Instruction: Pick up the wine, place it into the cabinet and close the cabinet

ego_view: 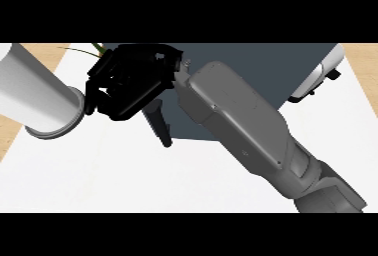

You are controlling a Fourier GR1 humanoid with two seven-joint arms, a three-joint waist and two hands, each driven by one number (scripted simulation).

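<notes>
My right hand (127, 82) reaches in from the lower right on its grey forearm and hangs over the front left corner of the dark grey cabinet (251, 62). Its fingers are loosely bent and hold nothing that I can see. Just below the hand, a narrow dark door panel (159, 124) juts out from the cabinet's front, edge-on to me. No wine bottle shows anywhere; the hand and forearm hide the cabinet's left front. My left hand is out of the picture.
A large white cylindrical pot (37, 95) lies tilted at the left, close to my fingers, with green leaves (92, 48) behind it. A white appliance (323, 75) stands at the cabinet's right side. The white counter (111, 175) spreads across the front.
</notes>
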